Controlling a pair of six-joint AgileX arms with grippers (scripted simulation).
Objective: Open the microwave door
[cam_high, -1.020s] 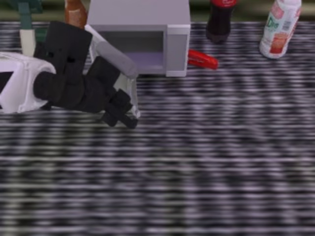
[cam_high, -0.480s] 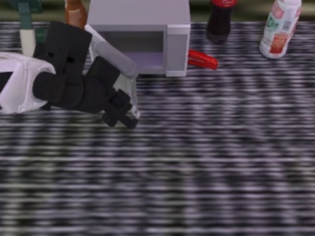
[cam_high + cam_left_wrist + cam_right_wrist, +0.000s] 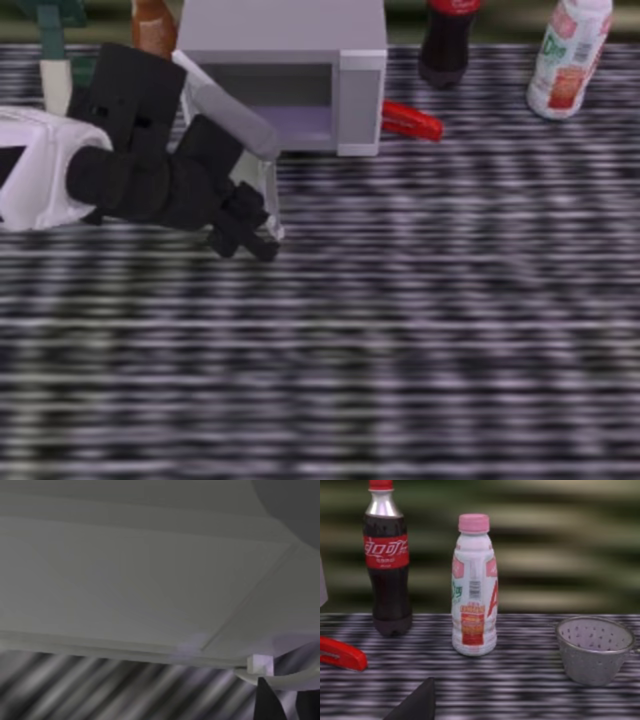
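Boxy light grey microwave (image 3: 283,40) at table's far edge, left of centre. Flat grey windowed microwave door (image 3: 232,125) swung out toward left, pale lilac floor exposed. Left gripper (image 3: 248,232) at door's free edge; finger state: cannot tell. Dark cola bottle (image 3: 446,40), red stapler (image 3: 411,121), white pink-capped bottle (image 3: 567,55) to microwave's right. Right arm off-view.

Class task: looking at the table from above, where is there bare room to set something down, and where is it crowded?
Free: the whole near half of the table, below the microwave and left gripper. Crowded: the far edge, with microwave, open door, cola bottle, white bottle, red tool.
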